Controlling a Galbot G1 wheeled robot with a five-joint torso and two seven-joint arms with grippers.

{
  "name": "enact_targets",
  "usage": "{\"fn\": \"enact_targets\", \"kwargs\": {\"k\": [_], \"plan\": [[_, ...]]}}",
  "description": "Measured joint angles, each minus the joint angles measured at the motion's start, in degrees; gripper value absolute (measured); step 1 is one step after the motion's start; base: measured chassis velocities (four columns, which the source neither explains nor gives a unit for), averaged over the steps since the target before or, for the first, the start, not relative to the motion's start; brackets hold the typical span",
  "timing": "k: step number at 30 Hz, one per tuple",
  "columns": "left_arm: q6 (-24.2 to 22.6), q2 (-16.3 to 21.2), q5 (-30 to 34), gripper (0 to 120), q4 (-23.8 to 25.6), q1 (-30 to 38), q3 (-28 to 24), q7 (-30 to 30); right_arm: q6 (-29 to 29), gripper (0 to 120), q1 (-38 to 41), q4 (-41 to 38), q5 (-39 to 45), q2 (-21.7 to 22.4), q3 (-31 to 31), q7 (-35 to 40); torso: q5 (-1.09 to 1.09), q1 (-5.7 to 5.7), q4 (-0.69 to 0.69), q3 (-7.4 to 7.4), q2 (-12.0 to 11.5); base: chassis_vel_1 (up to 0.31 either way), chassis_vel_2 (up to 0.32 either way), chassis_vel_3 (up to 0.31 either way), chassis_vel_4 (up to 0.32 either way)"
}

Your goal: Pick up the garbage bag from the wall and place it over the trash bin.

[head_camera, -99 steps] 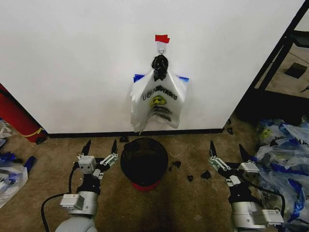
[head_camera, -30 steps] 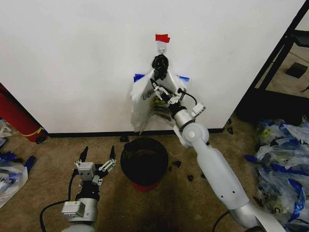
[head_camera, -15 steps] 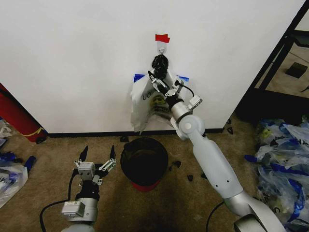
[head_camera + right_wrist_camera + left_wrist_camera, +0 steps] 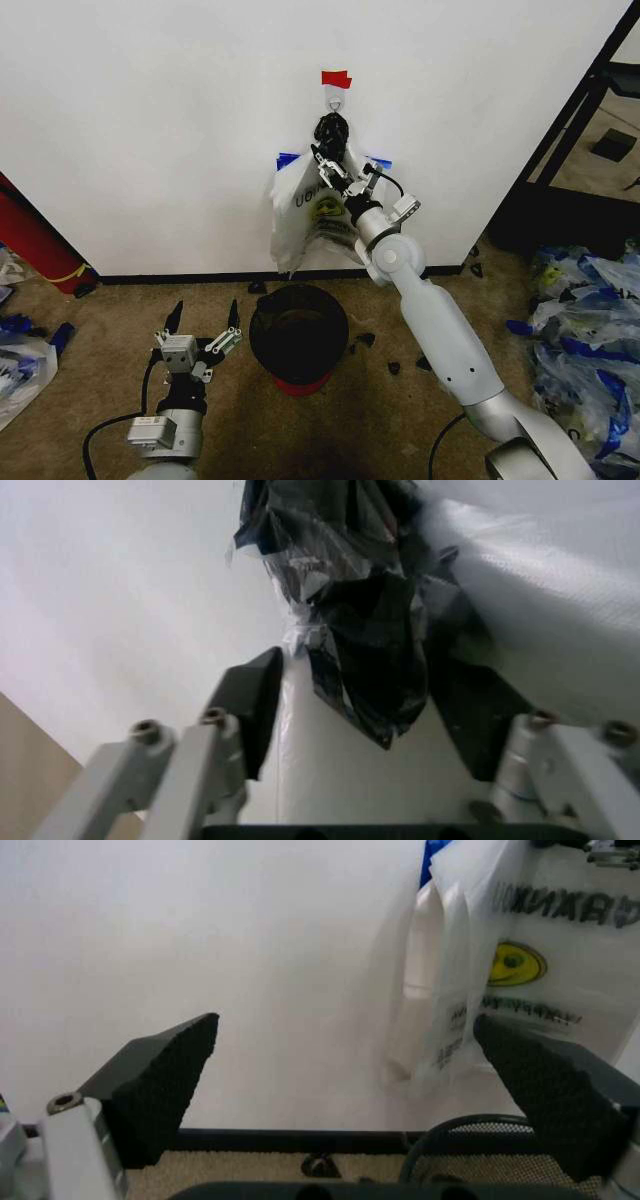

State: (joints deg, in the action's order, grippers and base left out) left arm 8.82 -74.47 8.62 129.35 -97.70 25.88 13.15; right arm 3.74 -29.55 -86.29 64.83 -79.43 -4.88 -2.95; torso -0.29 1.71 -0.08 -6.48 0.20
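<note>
The right arm is up at the wall (image 4: 150, 120) now, a big change from a few seconds back when both arms sat low on the carpet. Over the last half second it has barely crept, settling at the top of the garbage bag (image 4: 300, 215).

The right end effector (image 4: 327, 162) sits at the dark bunched neck of the bag, just under the hook (image 4: 336, 100) and red tape (image 4: 336, 79). From the right wrist, the fingers stand open on either side of that dark bunch, nothing pinched yet. So the bag hangs on the wall, and the grasp looks close.

The left end effector (image 4: 203, 322) rests low beside the trash bin (image 4: 298, 335), fingers spread and empty.

Room to move: the bin stands directly below the bag, near the baseboard, with open carpet around it. Heaped bags (image 4: 590, 320) crowd the right side, well apart from the bin.
</note>
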Motion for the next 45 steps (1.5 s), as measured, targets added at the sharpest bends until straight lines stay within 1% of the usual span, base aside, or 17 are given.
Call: {"fn": "enact_targets", "kwargs": {"k": [1,3,7,9,10,12,15,21,23,24,25,27,32,35,41,43,45], "plan": [[0.0,0.0,0.0,100,0.0,0.0,0.0,0.0,0.0,43,0.0,0.0,0.0,0.1,0.0,0.1,0.00,0.00,0.00,0.00,0.0,0.000,0.000,0.000,0.000],[0.0,0.0,0.0,100,0.0,0.0,0.0,0.0,0.0,41,0.0,0.0,0.0,0.1,0.0,0.1,0.00,0.00,0.00,0.00,0.0,0.000,0.000,0.000,0.000],[0.1,-0.1,0.0,100,0.1,-0.1,0.0,0.0,0.0,21,-0.2,-0.2,-0.3,0.1,0.0,0.4,0.00,0.00,0.00,0.00,0.0,0.000,0.000,0.000,0.000],[0.1,-0.1,0.0,100,0.1,-0.1,-0.1,0.0,0.0,15,-0.3,-0.4,-0.4,0.1,0.0,0.6,0.00,0.00,0.00,0.00,0.0,0.000,0.000,0.000,0.000],[0.1,-0.1,0.0,100,0.1,-0.1,-0.1,0.0,0.0,15,-0.3,-0.4,-0.4,0.1,0.0,0.6,0.00,0.00,0.00,0.00,0.0,0.000,0.000,0.000,0.000],[0.1,-0.1,0.0,100,0.1,-0.1,-0.1,0.0,0.0,7,-0.4,-0.5,-0.5,0.1,-0.1,0.7,0.00,0.00,0.00,0.00,0.0,0.000,0.000,0.000,0.000],[0.1,-0.1,0.0,100,0.2,-0.2,-0.1,0.0,0.0,0,-0.5,-0.6,-0.7,0.1,-0.1,0.8,0.00,0.00,0.00,0.00,0.0,0.000,0.000,0.000,0.000],[0.5,-0.1,0.0,100,0.3,-0.3,-0.1,0.0,0.0,1,-0.8,-1.3,-1.5,0.3,0.0,0.8,0.00,0.00,0.00,0.00,0.0,0.000,0.000,0.000,0.000],[0.6,-0.1,0.0,100,0.3,-0.3,-0.1,0.0,0.0,11,-1.0,-1.8,-1.7,0.4,0.0,0.8,0.00,0.00,0.00,0.00,0.0,0.000,0.000,0.000,0.000],[0.6,-0.1,0.0,100,0.3,-0.3,-0.1,0.0,0.0,11,-1.1,-1.9,-1.7,0.4,0.0,0.8,0.00,0.00,0.00,0.00,0.0,0.000,0.000,0.000,0.000],[0.6,-0.1,0.0,100,0.3,-0.4,-0.2,0.0,0.0,18,-1.4,-2.5,-1.8,0.5,-0.1,0.8,0.00,0.00,0.01,0.00,0.0,0.000,0.000,0.000,0.000],[0.6,-0.1,0.0,100,0.3,-0.4,-0.2,0.0,0.0,21,-1.6,-2.8,-1.8,0.6,-0.2,0.8,0.00,0.00,0.00,0.00,0.0,0.000,0.000,0.000,0.000],[0.7,-0.2,0.0,100,0.3,-0.4,-0.3,0.0,0.2,43,-2.9,-4.4,-2.0,1.3,-0.9,0.8,0.00,0.00,0.00,0.00,0.0,0.000,0.000,0.000,0.000],[0.7,-0.2,0.0,100,0.3,-0.4,-0.4,0.0,0.2,48,-3.3,-4.8,-2.2,1.6,-1.1,0.8,0.00,0.00,0.00,0.00,0.0,0.000,0.000,0.000,0.000],[0.8,-0.1,0.0,100,0.0,0.0,-0.5,-0.1,0.3,25,-2.9,-3.9,-2.5,1.3,-1.0,0.8,0.00,0.00,0.00,0.00,0.0,0.000,0.000,0.000,0.000],[0.8,-0.1,0.0,100,0.0,0.0,-0.5,-0.1,0.3,22,-2.7,-3.7,-2.6,1.2,-1.0,0.8,0.00,0.00,0.00,0.00,0.0,0.000,0.000,0.000,0.000],[0.8,-0.1,0.1,100,0.0,0.0,-0.4,-0.1,0.3,12,-2.6,-3.4,-2.6,1.2,-0.9,0.8,0.00,0.00,0.01,0.00,0.0,0.000,0.000,0.000,0.000]]}}
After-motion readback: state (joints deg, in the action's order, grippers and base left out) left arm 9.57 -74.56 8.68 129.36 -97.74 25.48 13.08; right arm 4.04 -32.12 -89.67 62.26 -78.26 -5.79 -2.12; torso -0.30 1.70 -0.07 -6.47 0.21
